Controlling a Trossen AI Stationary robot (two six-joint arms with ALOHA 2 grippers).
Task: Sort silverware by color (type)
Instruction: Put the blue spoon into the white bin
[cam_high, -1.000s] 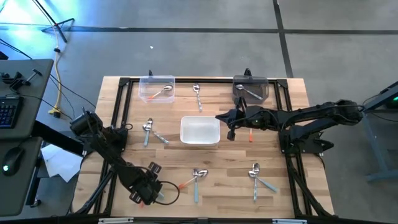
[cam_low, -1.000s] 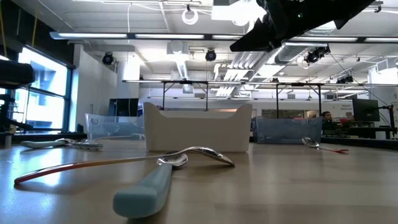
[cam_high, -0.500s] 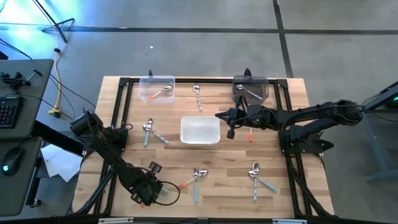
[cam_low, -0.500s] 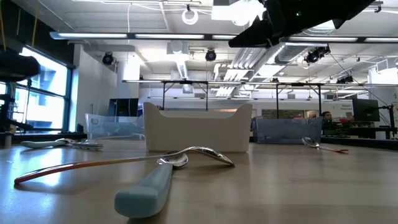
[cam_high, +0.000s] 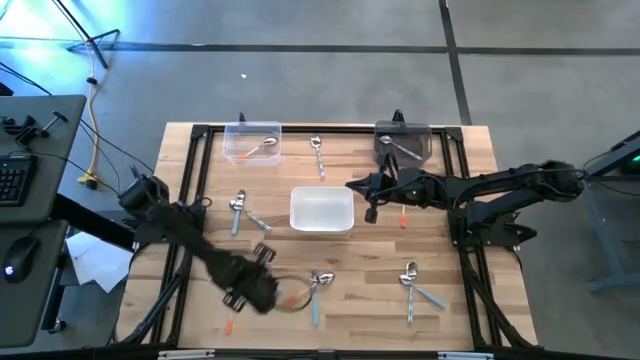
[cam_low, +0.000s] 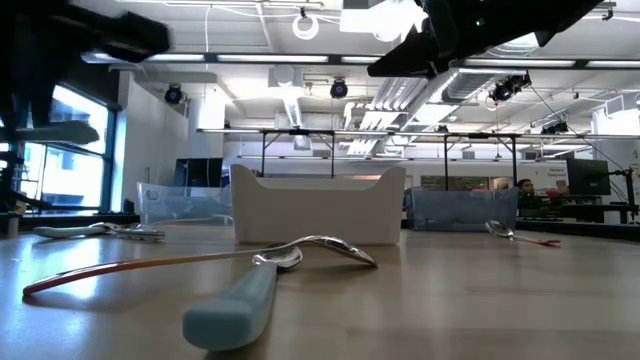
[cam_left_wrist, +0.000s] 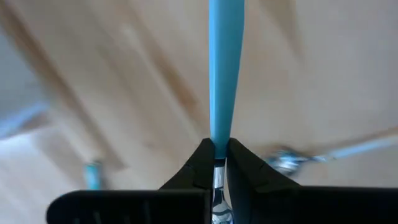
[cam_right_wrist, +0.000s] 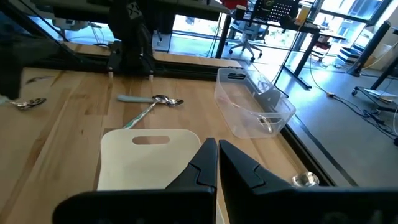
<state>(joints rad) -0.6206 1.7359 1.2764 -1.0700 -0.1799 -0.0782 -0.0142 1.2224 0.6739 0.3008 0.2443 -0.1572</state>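
We are over the wooden table (cam_high: 340, 315), and the cream bin (cam_high: 321, 210) at its centre is our landmark. Behind that bin to the left sits a clear bin (cam_high: 251, 143) with one spoon in it, and behind to the right a grey bin (cam_high: 403, 142), also with a spoon inside. The right arm (cam_high: 500, 187) reaches in from the right, and its gripper (cam_high: 372, 201) hangs just beside the cream bin's right edge, fingers pressed together with nothing between them; from its wrist we look down on the cream bin with the clear bin beyond. The left arm (cam_high: 185, 235) stretches across in front of the cream bin and to its left, and its gripper (cam_high: 262, 291) is clamped on a blue spoon (cam_left_wrist: 225, 68), the handle sticking straight out past the fingertips (cam_left_wrist: 237, 163) above the wood. Right in front of the cream bin lies a pair of crossed spoons (cam_high: 314, 288), one orange, one blue. A second pair (cam_high: 414, 284) sits in front and to the right, a third cluster (cam_high: 241, 210) left of the bin, one spoon (cam_high: 318, 155) behind it, and an orange spoon (cam_high: 402, 217) just to its right.
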